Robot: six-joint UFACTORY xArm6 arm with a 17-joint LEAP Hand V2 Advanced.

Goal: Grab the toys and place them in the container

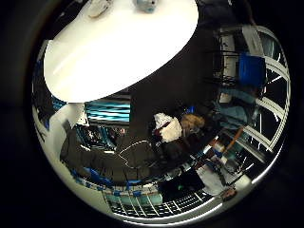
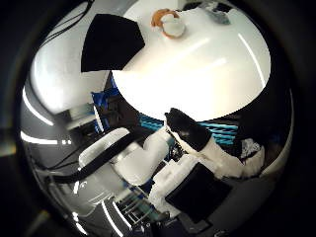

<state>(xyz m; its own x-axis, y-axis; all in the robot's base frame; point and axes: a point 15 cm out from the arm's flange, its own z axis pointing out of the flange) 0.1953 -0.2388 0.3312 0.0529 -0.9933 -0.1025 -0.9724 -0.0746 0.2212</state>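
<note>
A white round table (image 2: 207, 74) lies well away from my palm. In the right thumb side palm view an orange and white toy (image 2: 168, 22) lies near the table's far edge. A dark object (image 2: 219, 8) stands close by it, too small to identify. In the right little finger side palm view a pale toy (image 1: 98, 8) and a bluish toy (image 1: 145, 5) lie on the table (image 1: 114, 47) near its edge. My other arm and body show as white and black parts reaching across the thumb side view. My right hand holds nothing.
A black flat panel (image 2: 114, 41) sits beside the table. Around the table are blue crates (image 1: 249, 68), screens (image 1: 106, 111) and other room clutter.
</note>
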